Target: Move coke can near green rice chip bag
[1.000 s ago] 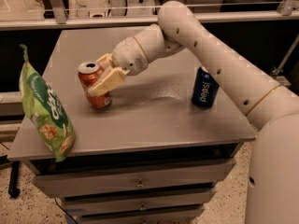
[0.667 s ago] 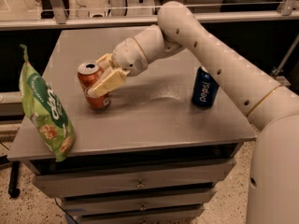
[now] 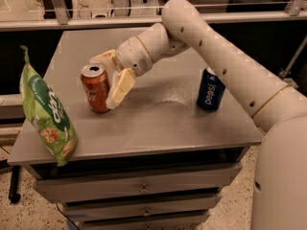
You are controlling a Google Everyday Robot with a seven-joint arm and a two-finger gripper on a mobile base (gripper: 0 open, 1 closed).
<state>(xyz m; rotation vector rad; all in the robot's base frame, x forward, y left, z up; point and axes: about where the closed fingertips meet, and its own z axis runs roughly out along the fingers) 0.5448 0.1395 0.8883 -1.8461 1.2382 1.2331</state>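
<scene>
The coke can (image 3: 95, 88) stands up on the table (image 3: 158, 126), near the green chip bag (image 3: 48, 114), so the job looks almost done. What is left, I think, is for the arm to pull away without knocking the can over. The gripper (image 3: 102, 82) is at the can, fingers (image 3: 120, 86) spread wide, one behind it and one just beside it, not squeezing

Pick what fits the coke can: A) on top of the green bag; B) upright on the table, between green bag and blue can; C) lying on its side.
B: the coke can stands upright on the table between the green rice chip bag and the blue can, the gripper open around it.
</scene>
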